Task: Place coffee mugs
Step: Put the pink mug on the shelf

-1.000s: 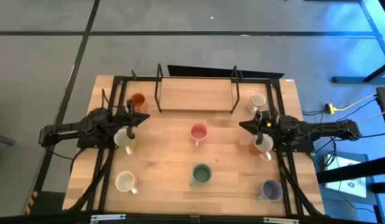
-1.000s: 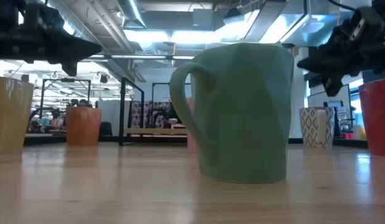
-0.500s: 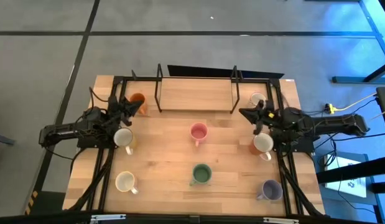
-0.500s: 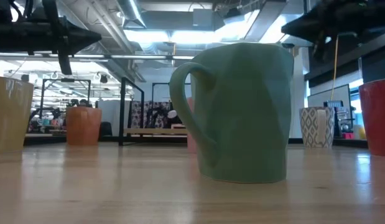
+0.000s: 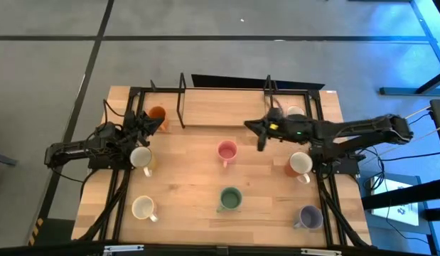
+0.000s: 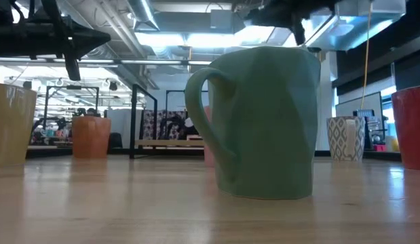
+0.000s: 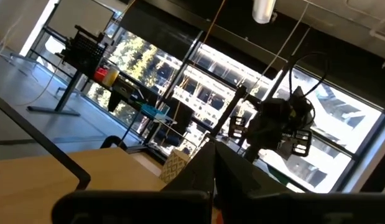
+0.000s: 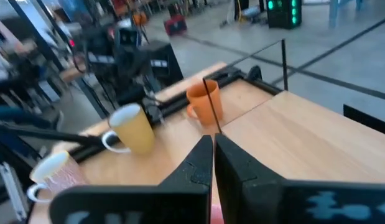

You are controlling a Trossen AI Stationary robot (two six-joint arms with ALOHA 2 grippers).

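Observation:
Eight mugs stand upright on their bases on the wooden table: orange, yellow-sided with a white inside, cream, pink, green, lavender, red-sided with a white inside, and patterned white. My left gripper is shut and empty, raised between the orange and yellow-sided mugs. My right gripper is shut and empty, raised above the table just right of the pink mug. Its wrist view shows the orange mug and the yellow-sided mug beyond its shut fingers.
A black metal rack with a wooden shelf stands at the far middle of the table. Black frame bars run along the left and right sides. The green mug fills the low view. There is bare wood between the pink mug and the left mugs.
My right gripper has risen from beside the red-sided mug and swung toward the table's left, ending by the pink mug. My left gripper has risen and gone toward the far edge, from the yellow-sided mug toward the orange one. No mug has moved.

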